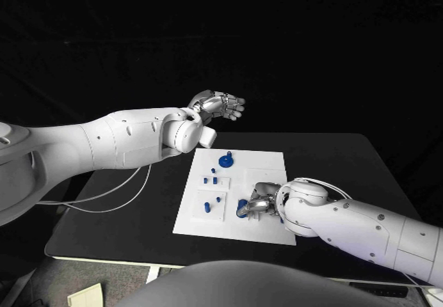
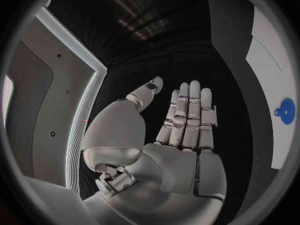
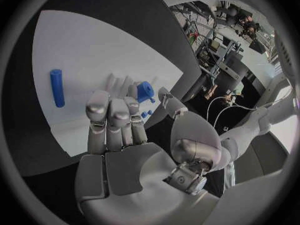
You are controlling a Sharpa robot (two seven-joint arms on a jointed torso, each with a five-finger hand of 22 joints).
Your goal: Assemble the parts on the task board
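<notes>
On the black desk (image 1: 129,224) you've got the white task board (image 1: 267,167) in the middle, w/ small blue parts on it: a round blue part w/ a short stem (image 1: 225,158) near the far edge, a few tiny blue pieces (image 1: 214,180) down the left half, two more (image 1: 207,206) on the raised white panel at the near-left corner. Your right hand (image 1: 262,203) is low over the board's near edge, by a blue part (image 1: 242,208); from the head view you can't tell if it's touching. In the right wrist view the fingers (image 3: 110,116) are curled and close together, nothing in them, w/ a blue knob-like part (image 3: 145,91) just beyond the tips and a blue cylinder (image 3: 57,87) lying flat on the board, apart to one side. Your left hand (image 1: 217,104) is up in the air beyond the board's far-left corner, well clear of the parts; fingers (image 2: 190,110) straight, side by side, thumb apart, holding nothing.
</notes>
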